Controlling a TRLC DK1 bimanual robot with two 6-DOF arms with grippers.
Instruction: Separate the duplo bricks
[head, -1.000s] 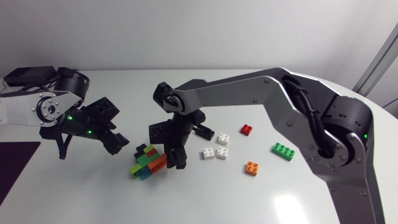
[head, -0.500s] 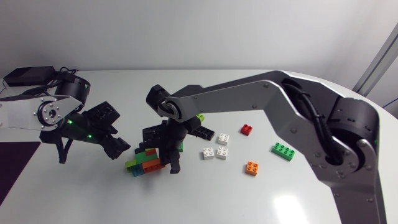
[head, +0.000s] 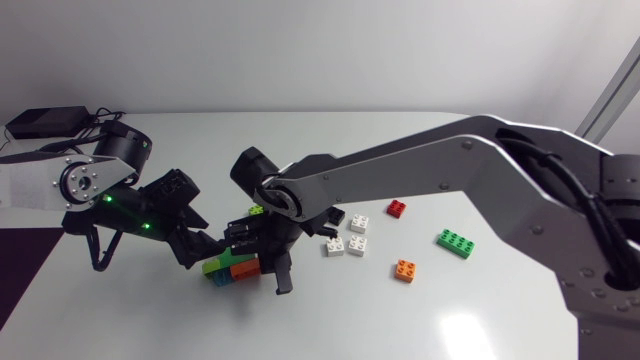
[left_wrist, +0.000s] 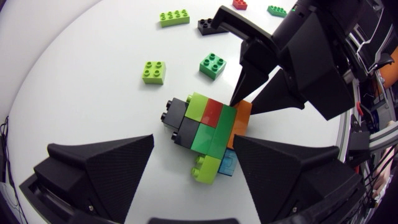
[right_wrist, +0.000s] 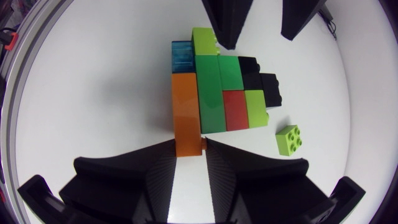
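The right end effector (right_wrist: 188, 149) is clamped on one end of the orange brick (right_wrist: 185, 106), which runs along one side of the brick cluster (left_wrist: 208, 124). The left end effector (left_wrist: 194, 143) has its fingers apart, with nothing between them. The cluster lies on the tabletop (head: 420, 320), left of centre. To its right lie three white bricks (head: 357, 234), a red brick (head: 397, 208), a small orange brick (head: 405, 270) and a long green brick (head: 455, 242).
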